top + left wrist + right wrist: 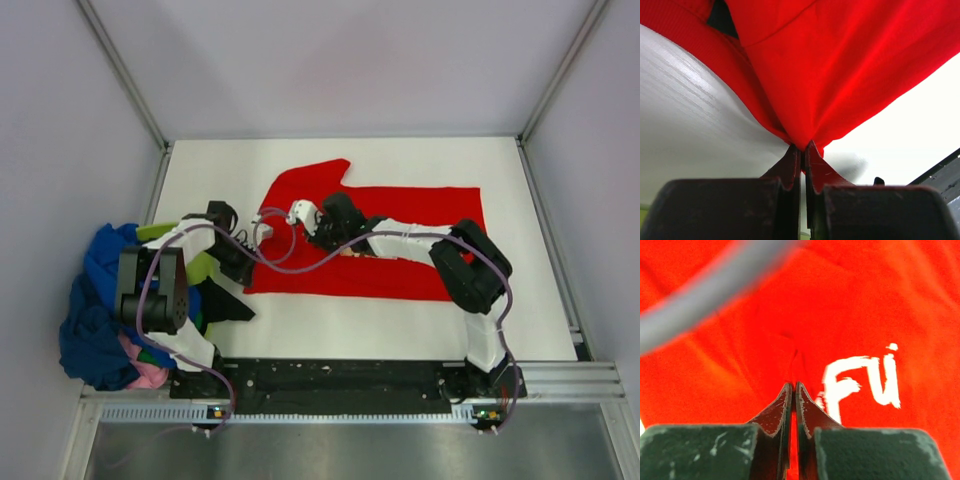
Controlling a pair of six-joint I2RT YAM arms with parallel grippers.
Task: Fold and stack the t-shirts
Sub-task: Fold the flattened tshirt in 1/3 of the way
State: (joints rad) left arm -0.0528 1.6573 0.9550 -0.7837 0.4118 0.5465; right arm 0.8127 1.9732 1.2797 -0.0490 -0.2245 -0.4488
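Note:
A bright red t-shirt (410, 215) lies spread on the white table, one sleeve pointing to the back. My left gripper (262, 228) is shut on its left edge; in the left wrist view the red cloth (840, 65) rises pinched from between the fingertips (790, 160). My right gripper (300, 213) is shut on a fold of the same shirt close by; the right wrist view shows red cloth with white letters (860, 380) at its tips. A heap of other t-shirts (95, 310), royal blue, navy, lime-green and pink, hangs at the table's left edge.
The white table (390, 315) is ringed by an aluminium frame, with grey walls (330, 60) behind. The arm bases stand on a black rail (340, 378) at the near edge. A grey cable (705, 295) crosses the right wrist view.

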